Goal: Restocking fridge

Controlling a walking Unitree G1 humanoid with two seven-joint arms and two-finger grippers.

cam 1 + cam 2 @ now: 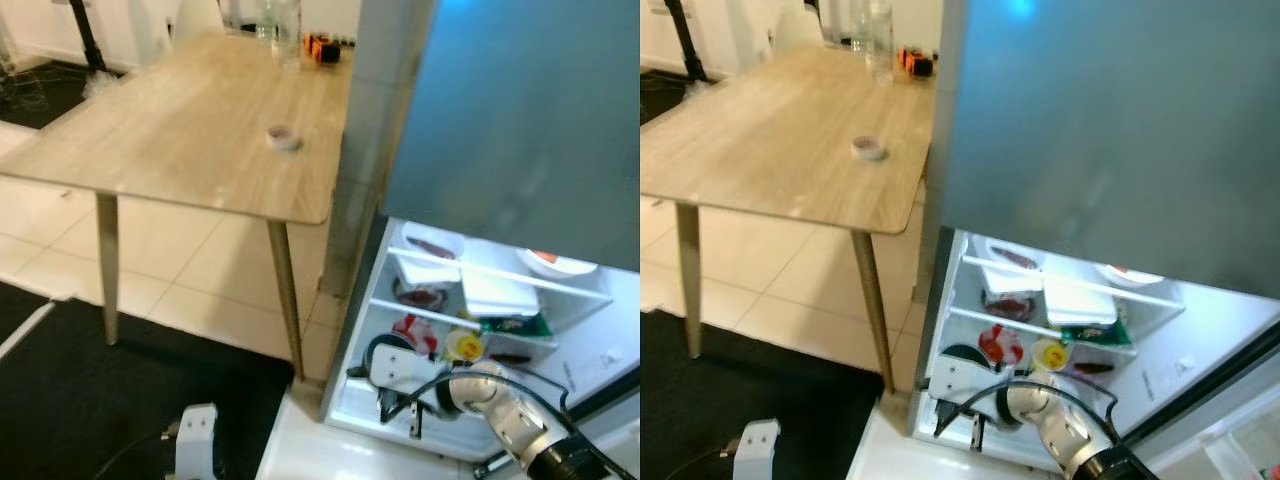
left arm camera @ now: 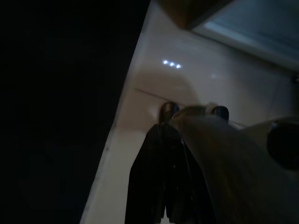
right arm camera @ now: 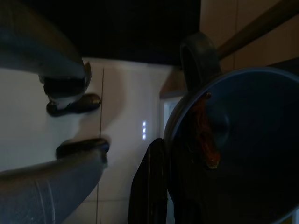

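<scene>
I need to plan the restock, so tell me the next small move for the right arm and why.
Probably ease the dark bowl further onto the fridge's lowest shelf. The right pincer is at the open lower compartment, low in front of the shelves, and the bowl sits close against its finger in the wrist view. Containers already fill the upper shelves, so the bottom looks like the free spot.

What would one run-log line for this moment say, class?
task: restocking fridge | right gripper: at lower fridge shelf, holding dark bowl | left gripper: idle over floor | table: small tape roll
</scene>
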